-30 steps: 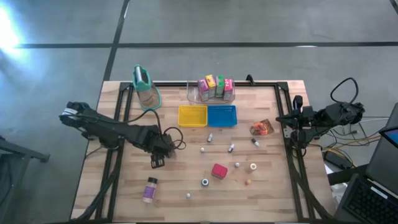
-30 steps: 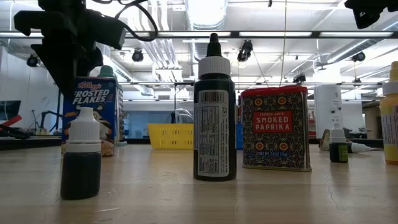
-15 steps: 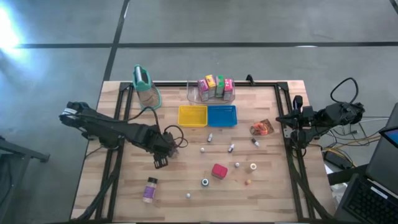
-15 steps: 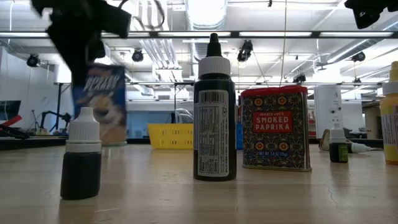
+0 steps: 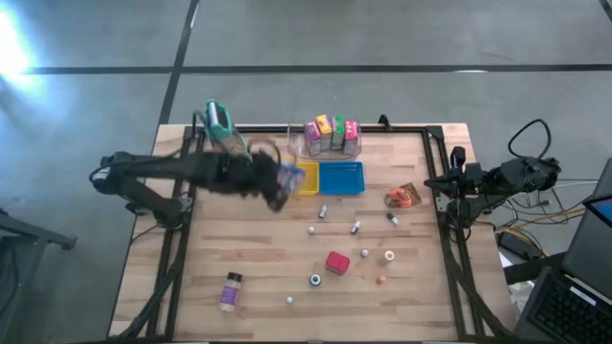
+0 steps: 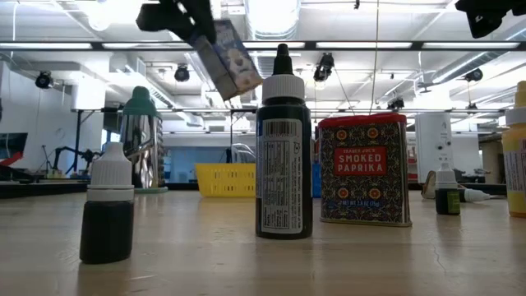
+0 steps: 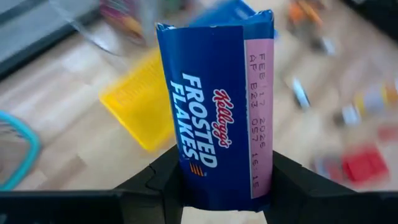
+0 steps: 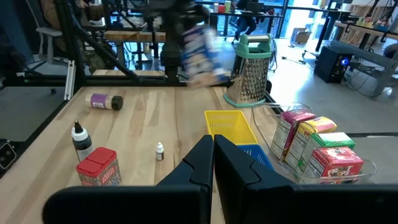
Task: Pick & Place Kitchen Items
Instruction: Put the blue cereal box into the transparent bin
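Observation:
A blue Frosted Flakes carton (image 7: 214,106) hangs in the air over the left part of the yellow tray (image 5: 304,187), with my left gripper (image 5: 275,183) shut on it. In the low view the carton (image 6: 231,57) is tilted, high above the tabletop. More cartons (image 5: 331,132) stand in a clear bin at the far edge. An orange pouch (image 5: 403,197), a red paprika tin (image 5: 337,262) and small dropper bottles (image 5: 356,227) rest on the wood. My right gripper (image 8: 214,155) is shut and empty at the table's right edge. My left gripper pinches the carton between its two fingers (image 7: 163,180), one on each of two opposite sides, at the carton's upper end (image 7: 189,183). The fingers slant down from the table's left. The carton is lifted clear and hangs tilted below the fingers.
A metal grater with a teal top (image 5: 222,134) stands at the far left. The blue tray (image 5: 341,178) adjoins the yellow one. A spice jar (image 5: 231,290) lies near the front left. A tall dark bottle (image 6: 283,148) and a small one (image 6: 108,205) stand close to the low camera.
My left gripper has risen and swung toward the far edge and the right, rolling as it went, up to the yellow tray. The blue carton, which stood upright on the table, is now lifted clear and tilted.

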